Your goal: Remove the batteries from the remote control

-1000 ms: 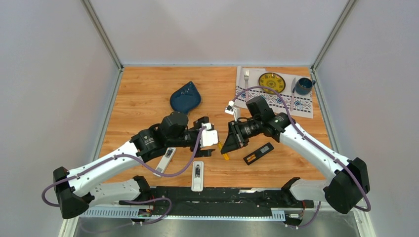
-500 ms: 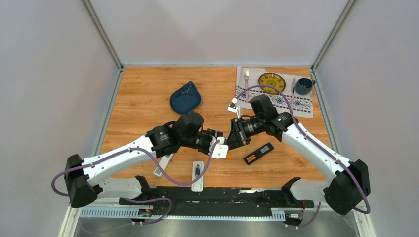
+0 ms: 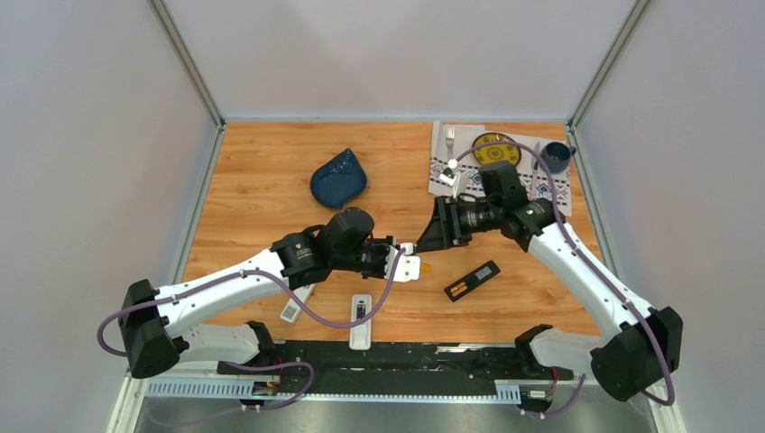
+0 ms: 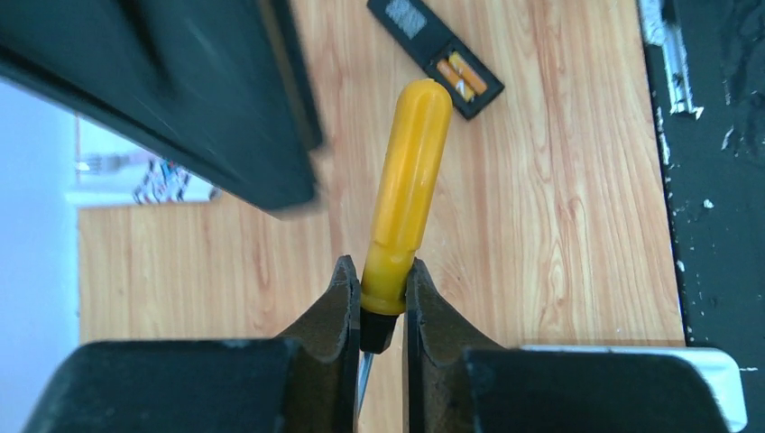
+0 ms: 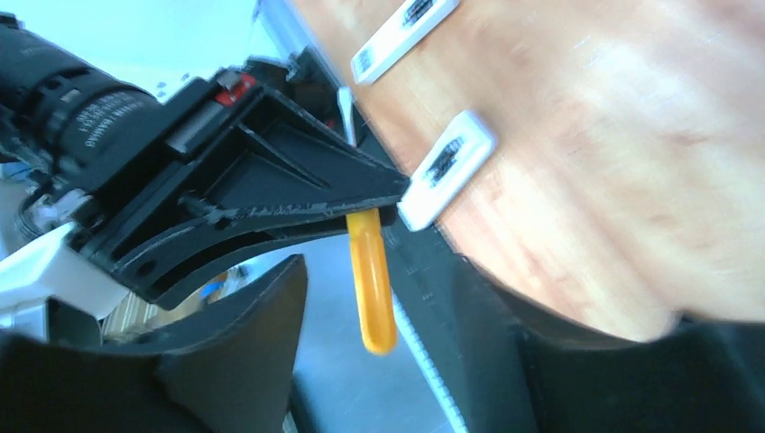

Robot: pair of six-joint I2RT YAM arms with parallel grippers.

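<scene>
Left pincer (image 4: 381, 275) is clamped on the yellow plastic-handled screwdriver (image 4: 406, 180), near the open black remote (image 4: 433, 50). Right pincer (image 5: 377, 289) is released beside it. The small orange cylinder batteries (image 4: 460, 77) sit inside that remote.

White lettering on the black motor housing (image 5: 86, 104) of the left arm in the right wrist view: two small lines, too blurred to read. The upper white remote (image 5: 401, 32) carries a dark barcode-like sticker, not legible. The lower white remote (image 5: 448, 169) shows only dark marks. From above, the end label on a remote (image 3: 290, 312) is too tiny. Nothing can be read.
</scene>
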